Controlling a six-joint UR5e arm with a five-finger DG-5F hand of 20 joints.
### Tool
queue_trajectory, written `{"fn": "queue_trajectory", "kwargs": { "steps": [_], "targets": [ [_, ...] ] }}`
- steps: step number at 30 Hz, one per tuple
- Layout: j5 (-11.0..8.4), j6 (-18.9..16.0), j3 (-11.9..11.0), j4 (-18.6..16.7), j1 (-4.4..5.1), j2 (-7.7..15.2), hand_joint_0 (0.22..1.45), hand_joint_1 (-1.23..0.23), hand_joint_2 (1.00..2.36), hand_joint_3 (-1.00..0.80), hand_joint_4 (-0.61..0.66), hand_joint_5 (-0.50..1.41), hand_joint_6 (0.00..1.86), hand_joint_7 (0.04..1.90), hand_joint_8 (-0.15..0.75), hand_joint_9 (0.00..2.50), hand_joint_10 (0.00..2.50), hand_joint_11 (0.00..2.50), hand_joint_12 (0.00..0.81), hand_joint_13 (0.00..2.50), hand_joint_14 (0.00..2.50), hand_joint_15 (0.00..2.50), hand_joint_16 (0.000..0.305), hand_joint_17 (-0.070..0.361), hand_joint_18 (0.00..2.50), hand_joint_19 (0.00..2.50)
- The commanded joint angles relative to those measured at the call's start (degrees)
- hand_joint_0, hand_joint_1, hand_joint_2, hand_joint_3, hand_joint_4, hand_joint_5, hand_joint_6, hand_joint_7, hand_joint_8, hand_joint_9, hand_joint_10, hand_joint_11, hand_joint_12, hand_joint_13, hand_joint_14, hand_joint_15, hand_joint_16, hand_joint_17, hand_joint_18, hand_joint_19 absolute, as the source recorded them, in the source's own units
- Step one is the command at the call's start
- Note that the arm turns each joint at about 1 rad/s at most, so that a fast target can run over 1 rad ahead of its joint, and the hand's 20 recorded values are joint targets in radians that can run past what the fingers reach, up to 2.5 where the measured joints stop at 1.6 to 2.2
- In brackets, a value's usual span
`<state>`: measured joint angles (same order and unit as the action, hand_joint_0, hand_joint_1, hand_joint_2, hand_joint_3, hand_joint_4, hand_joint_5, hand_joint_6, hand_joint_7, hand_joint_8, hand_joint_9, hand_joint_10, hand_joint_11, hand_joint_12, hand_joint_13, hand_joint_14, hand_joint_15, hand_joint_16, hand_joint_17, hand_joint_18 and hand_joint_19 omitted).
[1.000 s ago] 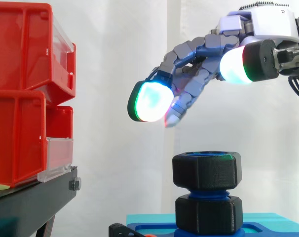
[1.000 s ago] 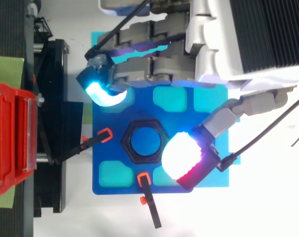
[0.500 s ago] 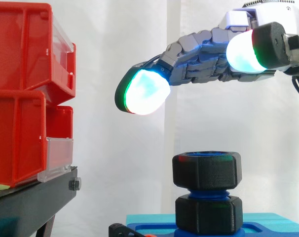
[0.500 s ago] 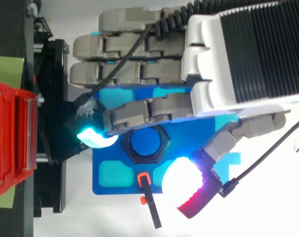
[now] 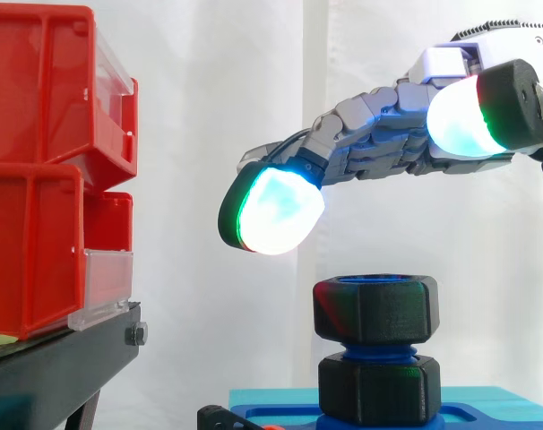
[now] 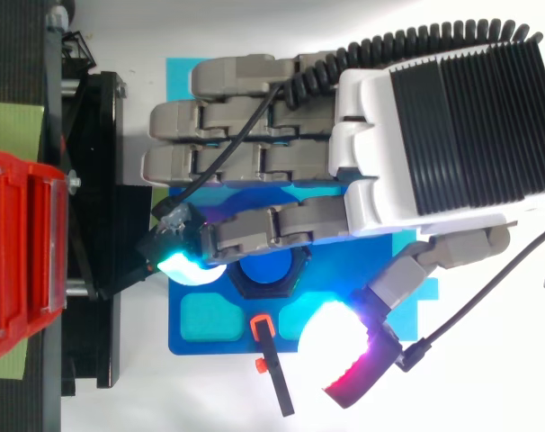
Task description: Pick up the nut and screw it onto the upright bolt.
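A black hex nut (image 5: 375, 309) sits on top of the upright blue bolt (image 6: 265, 267), above a second black nut (image 5: 379, 388) at the bolt's foot. The bolt stands on a blue fixture plate (image 6: 193, 337). My hand (image 5: 397, 148) hovers over the nut with its fingers stretched out nearly flat to the left, holding nothing. A glowing fingertip (image 5: 273, 213) hangs a little above and left of the nut. The thumb's pad (image 6: 344, 346) glows beside the plate in the top view. The hand is clear of the nut.
Red bins (image 5: 47, 161) stack on a black stand (image 5: 61, 363) at the left. Two black clamps with orange tips (image 6: 265, 340) point at the bolt from the plate's edges. A cyan mat (image 5: 271, 396) lies under the plate.
The fingers have uncurled from bent downward to almost flat, and the hand has shifted over the bolt. The nut has not moved.
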<state>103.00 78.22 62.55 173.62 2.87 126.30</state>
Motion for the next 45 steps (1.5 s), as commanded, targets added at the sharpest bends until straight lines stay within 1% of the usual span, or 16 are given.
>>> {"fn": "queue_trajectory", "kwargs": {
  "steps": [1, 5, 7, 8, 10, 11, 14, 16, 24, 25, 30, 34, 41, 45],
  "targets": [
    [0.01, -0.1, 0.0, 0.0, 0.03, 0.1, 0.42, -0.12, 1.0, -0.5, 0.05, -0.24, 0.5, 0.5, 0.125, 0.0, 0.0, 0.0, 0.287, 0.0, 0.0, 0.0, 0.044, 0.1, 0.0, 0.0],
    [-0.08, -0.2, 0.0, -0.3, -0.06, 0.1, 0.42, -0.12, 1.0, -0.5, 0.05, -0.24, 0.5, 0.51, 0.131, 0.0, 0.0, 0.0, 0.291, 0.0, 0.0, 0.0, 0.044, 0.099, 0.0, 0.0],
    [-0.25, -0.2, 0.0, -0.5, -0.15, 0.6, 0.42, -0.12, 1.0, -0.5, 0.06, -0.24, 0.5, 0.52, 0.133, 0.0, 0.0, 0.0, 0.291, 0.0, 0.0, 0.0, 0.044, 0.099, 0.0, 0.0],
    [-0.25, -0.4, 0.0, -0.7, -0.41, 0.8, 0.42, -0.12, 1.0, -0.5, 0.06, -0.24, 0.5, 0.52, 0.133, 0.0, 0.0, 0.0, 0.291, 0.0, 0.0, 0.0, 0.044, 0.099, 0.0, 0.0],
    [-0.25, -0.6, 0.0, -0.9, -0.41, 1.6, 0.43, -0.12, 1.0, -0.5, 0.07, -0.23, 0.5, 0.53, 0.139, 0.0, 0.0, 0.0, 0.29, 0.0, 0.0, 0.0, 0.044, 0.098, 0.0, 0.0],
    [-0.08, -1.2, 0.0, -1.2, -0.59, 1.7, 0.43, -0.12, 1.0, -0.5, 0.07, -0.23, 0.5, 0.54, 0.14, 0.0, 0.0, 0.0, 0.291, 0.0, 0.0, 0.0, 0.044, 0.098, 0.0, 0.0],
    [-0.25, -2.0, 0.0, -1.4, -0.5, 1.7, 0.43, -0.12, 1.0, -0.5, 0.09, -0.22, 0.5, 0.57, 0.145, 0.0, 0.0, 0.0, 0.292, 0.0, 0.0, 0.0, 0.043, 0.096, 0.0, 0.0],
    [-0.08, -2.0, 0.0, -1.4, -0.59, 1.7, 0.43, -0.12, 1.0, -0.5, 0.11, -0.21, 0.5, 0.61, 0.152, 0.0, 0.0, 0.0, 0.293, 0.0, 0.0, 0.0, 0.042, 0.095, 0.0, 0.0],
    [-0.25, -2.0, 0.0, -1.4, -0.67, 1.7, 0.44, -0.12, 1.0, -0.5, 0.15, -0.19, 0.5, 0.68, 0.167, 0.0, 0.0, 0.0, 0.295, 0.0, 0.0, 0.0, 0.041, 0.092, 0.0, 0.0],
    [-0.25, -1.9, 0.1, -1.4, -0.67, 1.7, 0.44, -0.13, 1.0, -0.5, 0.15, -0.18, 0.5, 0.68, 0.172, 0.04, 0.0, 0.0, 0.298, 0.0, 0.0, 0.0, 0.04, 0.091, 0.0, 0.0],
    [-0.17, -1.9, 0.1, -1.3, -1.03, 1.7, 0.44, -0.14, 1.0, -0.5, 0.18, -0.16, 0.5, 0.75, 0.186, 0.08, 0.0, 0.0, 0.297, 0.0, 0.0, 0.0, 0.039, 0.088, 0.0, 0.0],
    [-0.17, -1.9, 0.1, -1.3, -1.03, 1.7, 0.45, -0.16, 1.0, -0.5, 0.21, -0.14, 0.5, 0.81, 0.197, 0.15, 0.0, 0.0, 0.296, 0.0, 0.0, 0.0, 0.037, 0.083, 0.0, 0.0],
    [-0.08, -1.8, 0.1, -1.3, -1.64, 1.7, 0.46, -0.19, 1.0, -0.5, 0.26, -0.11, 0.5, 0.9, 0.214, 0.27, 0.0, 0.0, 0.291, 0.0, 0.0, 0.0, 0.033, 0.075, 0.0, 0.0],
    [0.01, -1.8, 0.1, -1.3, -1.9, 1.7, 0.47, -0.22, 1.0, -0.5, 0.29, -0.06, 0.5, 1.0, 0.226, 0.4, 0.0, 0.0, 0.284, 0.09, 0.0, 0.0, 0.03, 0.068, 0.0, 0.0]
  ]
}}
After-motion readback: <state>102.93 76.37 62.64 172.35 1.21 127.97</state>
